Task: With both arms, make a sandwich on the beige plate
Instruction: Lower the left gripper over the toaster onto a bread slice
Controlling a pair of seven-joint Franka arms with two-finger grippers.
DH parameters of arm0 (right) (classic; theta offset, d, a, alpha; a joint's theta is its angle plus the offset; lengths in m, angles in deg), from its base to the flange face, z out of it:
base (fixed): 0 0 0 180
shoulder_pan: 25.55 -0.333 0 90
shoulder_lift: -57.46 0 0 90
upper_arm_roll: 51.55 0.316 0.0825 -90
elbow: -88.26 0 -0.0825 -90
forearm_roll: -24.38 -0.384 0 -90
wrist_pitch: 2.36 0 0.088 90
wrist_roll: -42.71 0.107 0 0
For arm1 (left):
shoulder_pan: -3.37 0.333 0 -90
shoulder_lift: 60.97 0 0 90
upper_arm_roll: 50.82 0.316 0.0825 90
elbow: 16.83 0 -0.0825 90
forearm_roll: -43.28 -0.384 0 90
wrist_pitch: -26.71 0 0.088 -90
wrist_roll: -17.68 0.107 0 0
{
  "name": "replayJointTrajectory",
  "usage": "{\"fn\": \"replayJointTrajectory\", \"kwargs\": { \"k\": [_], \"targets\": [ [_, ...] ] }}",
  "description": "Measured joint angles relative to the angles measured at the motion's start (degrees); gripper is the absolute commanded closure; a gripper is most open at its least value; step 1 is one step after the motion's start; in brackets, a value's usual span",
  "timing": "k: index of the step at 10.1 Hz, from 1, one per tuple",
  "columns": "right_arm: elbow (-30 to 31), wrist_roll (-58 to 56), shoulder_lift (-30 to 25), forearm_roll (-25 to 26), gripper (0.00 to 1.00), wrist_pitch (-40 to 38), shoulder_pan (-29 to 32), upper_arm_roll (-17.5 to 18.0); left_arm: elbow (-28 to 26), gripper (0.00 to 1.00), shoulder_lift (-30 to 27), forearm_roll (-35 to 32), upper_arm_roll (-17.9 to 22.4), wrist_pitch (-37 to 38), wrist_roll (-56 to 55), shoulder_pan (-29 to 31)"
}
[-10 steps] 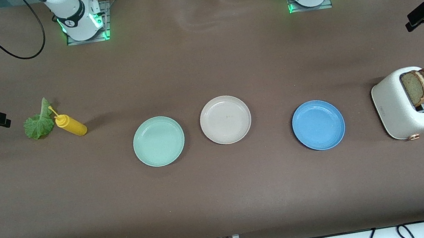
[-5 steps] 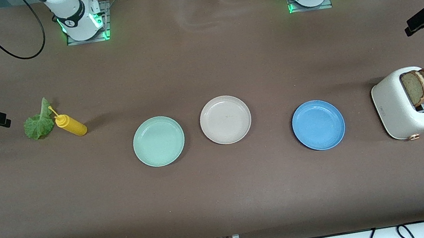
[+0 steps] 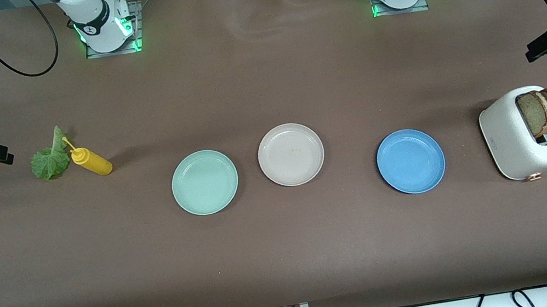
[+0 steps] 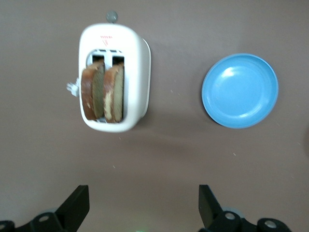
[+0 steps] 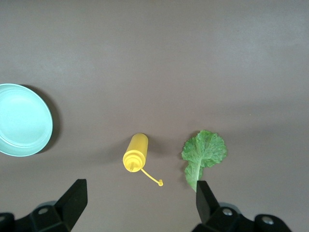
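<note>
Brown matting covered the table [image 3: 291,261], and three round plates lay across its middle, each with nothing in it. The blue plate [image 3: 411,161] lay nearest the front camera, toward the left arm's end. The mint green plate [image 3: 205,182] lay slightly farther from the camera, toward the right arm's end. The beige plate [image 3: 291,154] lay between them, farther again, just beside the mint green plate and well apart from the blue one.

The white toaster [image 3: 527,139] stood at the left arm's end, about level with the blue plate. Two brown-crusted bread slices [image 3: 544,111] stood upright in its slots, one per slot, their lower parts hidden inside the body.

The yellow squeeze bottle [image 3: 91,161] stood upright toward the right arm's end, farther from the camera than the plates. The lettuce leaf [image 3: 50,157] lay flat, close to the bottle.

The left gripper [image 4: 144,208] hung in the air over bare matting beside the toaster, fingers spread wide and holding nothing. The right gripper [image 5: 140,203] hung in the air over bare matting close to the bottle and the leaf, likewise wide apart and holding nothing. Both were cut off at the edges of the front view, and only their fingertips showed in the wrist views.
</note>
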Motion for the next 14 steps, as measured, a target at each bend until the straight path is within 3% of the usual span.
{"fn": "replayJointTrajectory", "kwargs": {
  "k": [4, 9, 14],
  "targets": [
    [0.0, 0.0, 0.0, 0.0, 0.00, 0.0, 0.1, -0.9, -2.5, 0.00, 2.8, -0.9, 0.9, -7.7, 1.9, 0.9],
    [-0.7, 0.0, -0.1, 0.0, 0.00, 0.1, 0.2, -1.3, -16.2, 0.00, 4.9, -0.9, 3.2, -29.5, 5.4, 1.0],
    [-1.4, 0.1, 0.0, 0.0, 0.00, -2.0, 0.3, -1.5, -18.6, 0.00, 6.0, -0.9, 5.4, -32.8, 7.3, 1.2]
  ]
}}
